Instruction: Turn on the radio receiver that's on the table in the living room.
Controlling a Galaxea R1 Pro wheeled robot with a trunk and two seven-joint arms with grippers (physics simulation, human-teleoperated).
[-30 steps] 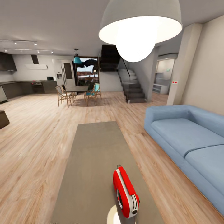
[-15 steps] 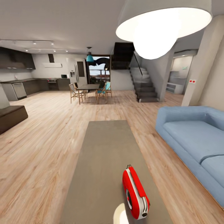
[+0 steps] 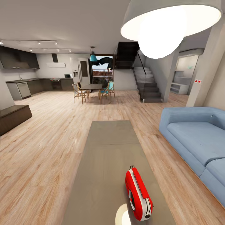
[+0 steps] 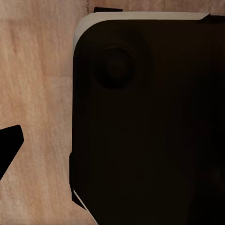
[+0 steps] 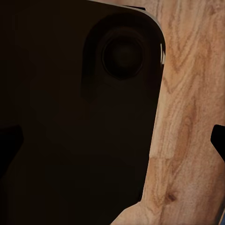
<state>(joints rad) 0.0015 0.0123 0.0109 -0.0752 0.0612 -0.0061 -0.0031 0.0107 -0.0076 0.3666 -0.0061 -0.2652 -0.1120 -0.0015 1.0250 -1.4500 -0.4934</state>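
The radio receiver (image 3: 138,193) stands upright on its narrow base at the near end of the table (image 3: 106,156), toward the edge facing the blue sofa (image 3: 193,137), its dial face turned toward the opposite long edge. A pale round glare spot lies on the tabletop just beside it. Both wrist views look down on a dark body over the plank floor (image 5: 187,117), and whether either gripper's fingers are spread or pressed together I cannot tell. The approach probably needs one arm raised over the near edge before pressing the radio's control.
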